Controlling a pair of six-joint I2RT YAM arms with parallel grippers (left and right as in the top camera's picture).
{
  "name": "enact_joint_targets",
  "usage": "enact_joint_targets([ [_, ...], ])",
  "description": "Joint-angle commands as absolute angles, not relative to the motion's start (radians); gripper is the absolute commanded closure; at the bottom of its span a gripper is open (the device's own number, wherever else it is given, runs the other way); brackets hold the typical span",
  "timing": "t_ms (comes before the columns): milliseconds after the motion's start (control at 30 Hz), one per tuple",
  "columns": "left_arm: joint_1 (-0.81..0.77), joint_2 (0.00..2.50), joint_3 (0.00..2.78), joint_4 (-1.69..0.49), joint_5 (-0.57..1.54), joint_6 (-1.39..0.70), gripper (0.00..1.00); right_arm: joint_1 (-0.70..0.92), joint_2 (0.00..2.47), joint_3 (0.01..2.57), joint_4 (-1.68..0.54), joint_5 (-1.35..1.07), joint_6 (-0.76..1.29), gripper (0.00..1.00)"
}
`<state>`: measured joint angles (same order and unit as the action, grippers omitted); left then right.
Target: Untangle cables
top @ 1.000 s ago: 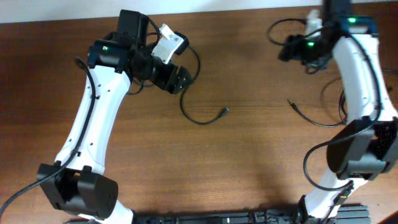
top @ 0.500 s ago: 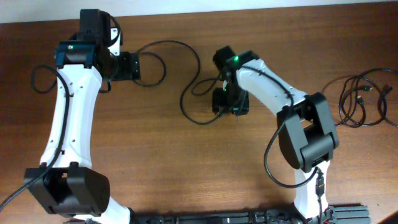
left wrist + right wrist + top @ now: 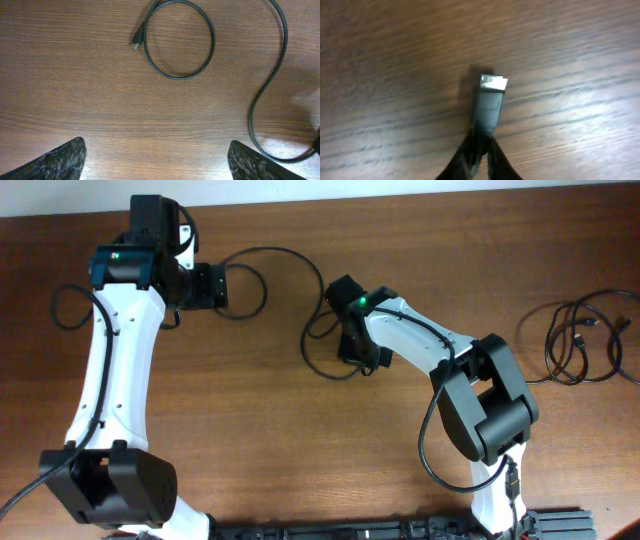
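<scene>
My right gripper [image 3: 481, 159]: squeezed shut on a small black plug with a shiny tip [image 3: 490, 97].
Plug: just above the brown wooden table [image 3: 250, 450], on the end of a long thin black cable [image 3: 290, 252].
My right arm: bent left, to the middle of the table.
My left gripper [image 3: 156, 155]: wide open, holding nothing.
My left arm: stretched to the far left side, looking down on a round loop of thin black cable [image 3: 212, 40].
Bunch of thin black cables [image 3: 578, 340]: far right, well apart from both grippers.

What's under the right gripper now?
A cable plug pinched in the right gripper, wooden table beneath. Overhead, the arm covers the grip itself.
</scene>
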<state>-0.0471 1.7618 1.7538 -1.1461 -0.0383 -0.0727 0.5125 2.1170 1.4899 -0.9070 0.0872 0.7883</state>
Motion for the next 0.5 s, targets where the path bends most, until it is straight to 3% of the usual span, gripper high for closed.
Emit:
enact_joint_targets([
  [0,-0.045,1.768,1.755,-1.151,-0.041,-0.083,0.08,0.515,2.134,1.462,-0.907,0.17,0.802,0.96],
  [200,-0.045,1.768,1.755,-1.151,-0.041,-0.083,0.08,0.43,2.079,1.489,-0.956,0.241,0.736,0.96],
  [400,-0.045,1.768,1.755,-1.154,-0.041,-0.083,0.07,0.03,1.822,1.676,-1.101,0.474,0.471,0.96],
  [467,-0.045,1.768,1.755,-1.154,-0.041,-0.083,0.07,-0.138,1.771,1.695,-1.104,0.502,0.468,0.96],
])
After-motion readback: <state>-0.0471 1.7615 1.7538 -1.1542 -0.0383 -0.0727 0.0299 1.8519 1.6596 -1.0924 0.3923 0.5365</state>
